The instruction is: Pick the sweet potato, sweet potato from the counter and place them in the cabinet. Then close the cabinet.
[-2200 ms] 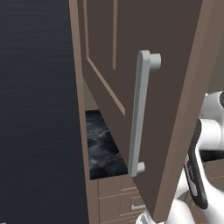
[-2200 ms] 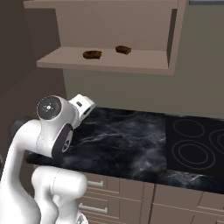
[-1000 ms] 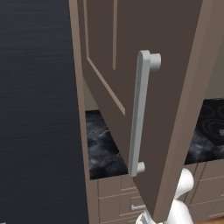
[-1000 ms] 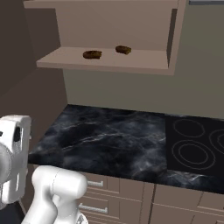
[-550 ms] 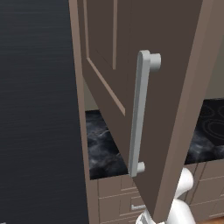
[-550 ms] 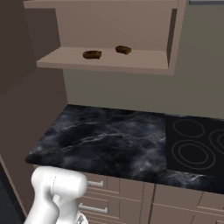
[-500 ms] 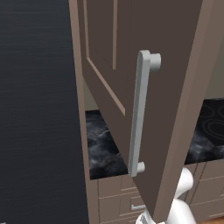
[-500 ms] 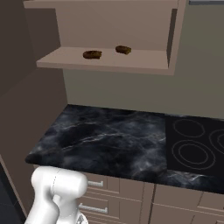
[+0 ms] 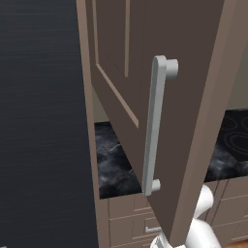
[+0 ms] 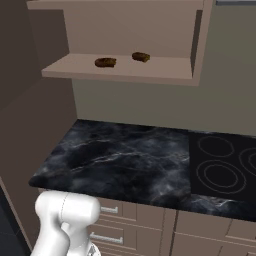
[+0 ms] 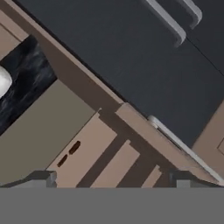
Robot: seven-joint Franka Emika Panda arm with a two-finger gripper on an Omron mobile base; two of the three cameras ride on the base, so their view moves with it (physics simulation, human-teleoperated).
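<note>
Two brown sweet potatoes (image 10: 105, 62) (image 10: 141, 56) lie side by side on the shelf of the open cabinet (image 10: 165, 72), above the black marble counter (image 10: 125, 155). In the hand view they are two small dark lumps (image 11: 74, 147) (image 11: 62, 160) on the cabinet's shelf (image 11: 109, 166). The cabinet door (image 9: 193, 97) stands swung wide, with its long grey bar handle (image 9: 154, 126) facing me; the hand view has that handle (image 11: 183, 148) to the right. My gripper (image 11: 113, 180) is open, its tips wide apart with nothing between them, well away from the cabinet.
A black stovetop (image 10: 225, 165) with ring marks sits at the counter's right end. Brown drawers (image 10: 135, 215) with short silver handles run under the counter. A tall dark appliance front (image 9: 38, 121) stands left of the door, with its bar handles (image 11: 168, 22) in the hand view.
The arm has swung left and out of the right base view, leaving just its white base there. The sweet potatoes and the cabinet door have not moved.
</note>
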